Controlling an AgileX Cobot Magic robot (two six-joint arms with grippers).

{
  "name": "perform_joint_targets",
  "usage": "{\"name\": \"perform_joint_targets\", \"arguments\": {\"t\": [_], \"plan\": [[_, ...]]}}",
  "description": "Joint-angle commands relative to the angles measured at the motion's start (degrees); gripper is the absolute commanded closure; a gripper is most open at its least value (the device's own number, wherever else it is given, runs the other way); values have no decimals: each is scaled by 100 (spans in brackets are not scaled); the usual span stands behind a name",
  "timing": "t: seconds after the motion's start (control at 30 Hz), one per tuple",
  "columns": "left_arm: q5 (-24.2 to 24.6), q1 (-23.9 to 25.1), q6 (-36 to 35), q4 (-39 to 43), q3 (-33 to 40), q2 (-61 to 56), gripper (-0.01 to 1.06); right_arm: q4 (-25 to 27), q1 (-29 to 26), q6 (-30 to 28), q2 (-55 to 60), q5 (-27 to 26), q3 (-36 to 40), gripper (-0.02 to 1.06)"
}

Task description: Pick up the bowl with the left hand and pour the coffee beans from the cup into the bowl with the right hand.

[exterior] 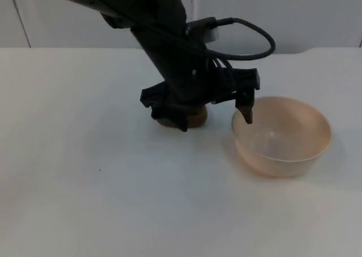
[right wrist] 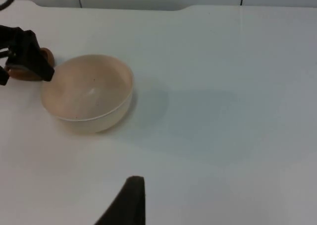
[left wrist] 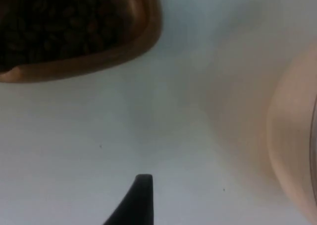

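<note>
Step 1, reaching: the left gripper [exterior: 226, 107] hangs apart beside the bowl [exterior: 281, 135], 1 finger probably at its rim; next, clamp it. The cup [left wrist: 74, 31] waits.

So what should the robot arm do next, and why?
Probably slide the left gripper a little further onto the bowl rim and close. One finger already hangs at the near rim, the bowl sits empty on the table, and the cup of coffee beans waits beside it.
</note>
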Motion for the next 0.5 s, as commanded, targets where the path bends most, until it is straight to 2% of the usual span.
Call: {"name": "perform_joint_targets", "arguments": {"t": [0.0,0.47], "plan": [[21,-56,-108,141,-90,48,7,3,-39,-25,-19,6,35,-1],[-66,-154,-108,167,-102,286,7,3,-39,-25,-19,6,35,-1]]}}
